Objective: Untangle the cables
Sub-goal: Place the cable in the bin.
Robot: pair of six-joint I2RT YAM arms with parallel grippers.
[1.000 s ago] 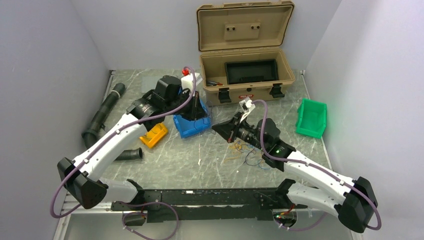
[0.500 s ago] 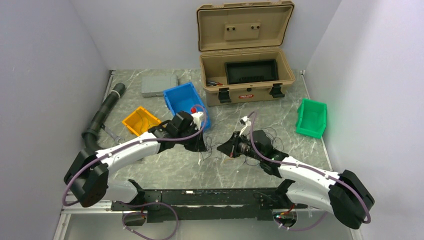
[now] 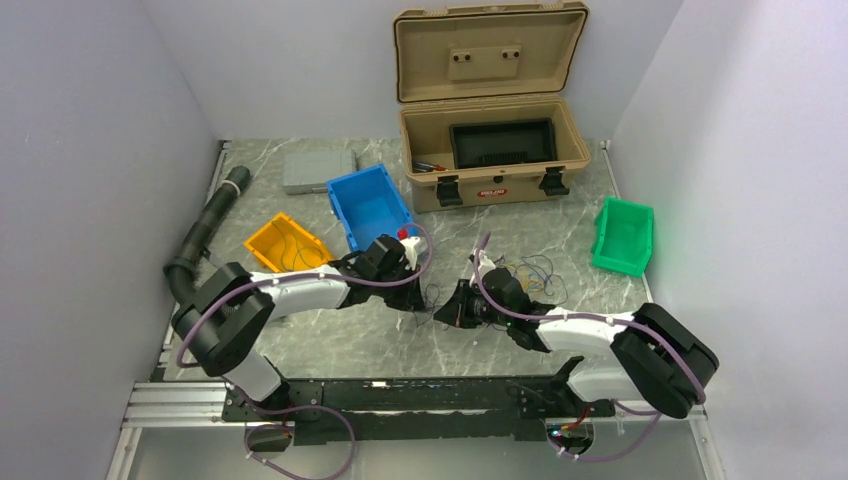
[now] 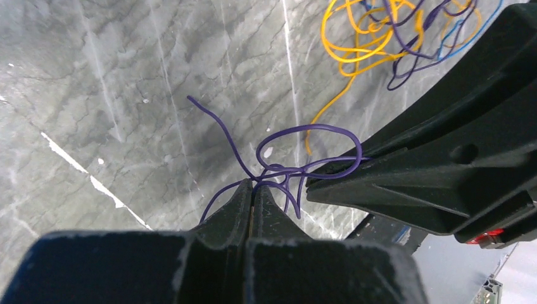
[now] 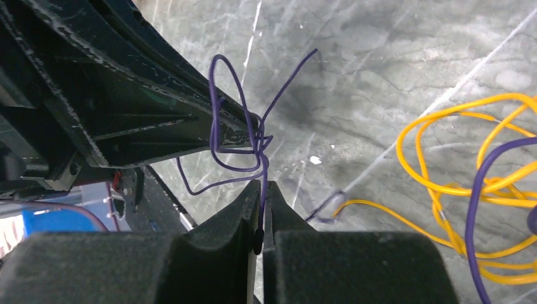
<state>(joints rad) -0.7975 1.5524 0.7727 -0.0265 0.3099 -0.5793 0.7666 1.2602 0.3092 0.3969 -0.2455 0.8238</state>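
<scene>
Two grips on one knotted purple cable (image 4: pixel 308 132), low over the marble desk (image 3: pixel 330 345). Left end effector (image 4: pixel 252 192): jaws pinched tight on the strand. Right end effector (image 5: pixel 262 197): jaws nearly closed, clamping the same strand, tip to tip with the left. Remaining cables (image 3: pixel 530 270) (yellow, purple, blue) lie loosely tangled on the desk beside the right end effector.

The left gripper (image 4: pixel 253 187) and right gripper (image 5: pixel 263 185) meet tip to tip, each clamped on one purple cable (image 4: pixel 277 170), so nothing passes between them. The cable tangle (image 3: pixel 530 272) crowds the right gripper and the blue bin (image 3: pixel 370 210) the left. The near table (image 3: pixel 390 342) seems open.
</scene>
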